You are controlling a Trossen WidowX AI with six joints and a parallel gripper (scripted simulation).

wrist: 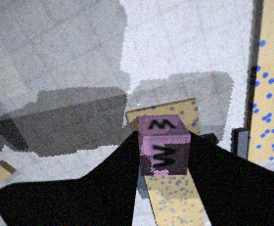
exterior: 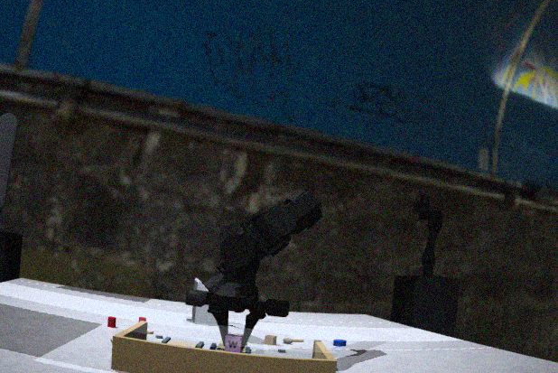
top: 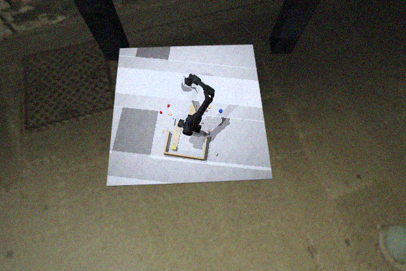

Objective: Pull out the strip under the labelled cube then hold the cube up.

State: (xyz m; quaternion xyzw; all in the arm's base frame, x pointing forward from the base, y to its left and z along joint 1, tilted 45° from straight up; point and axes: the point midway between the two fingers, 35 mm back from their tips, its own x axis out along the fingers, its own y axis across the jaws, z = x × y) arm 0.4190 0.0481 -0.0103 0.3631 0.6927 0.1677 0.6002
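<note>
My gripper (exterior: 235, 343) (wrist: 159, 135) is shut on the pink-purple cube (exterior: 233, 344) (wrist: 164, 155), marked with a dark W, with one finger on each side. The cube is hidden under the arm in the top view. A pale speckled strip (wrist: 178, 209) (top: 192, 109) shows just below and behind the cube in the wrist view; I cannot tell whether the cube touches it. A second strip (top: 176, 136) (wrist: 272, 97), with blue dots, lies to one side and bears a yellow block (top: 174, 147).
A low wooden wall (top: 184, 155) (exterior: 217, 362) edges the area on three sides. Grey-blue pegs (wrist: 240, 142) (exterior: 166, 340) stand beside the strips. Two red pieces (top: 168, 105) (exterior: 111, 321), a blue piece (top: 220, 111) (exterior: 339, 342) and a tan block (exterior: 270, 340) lie beyond.
</note>
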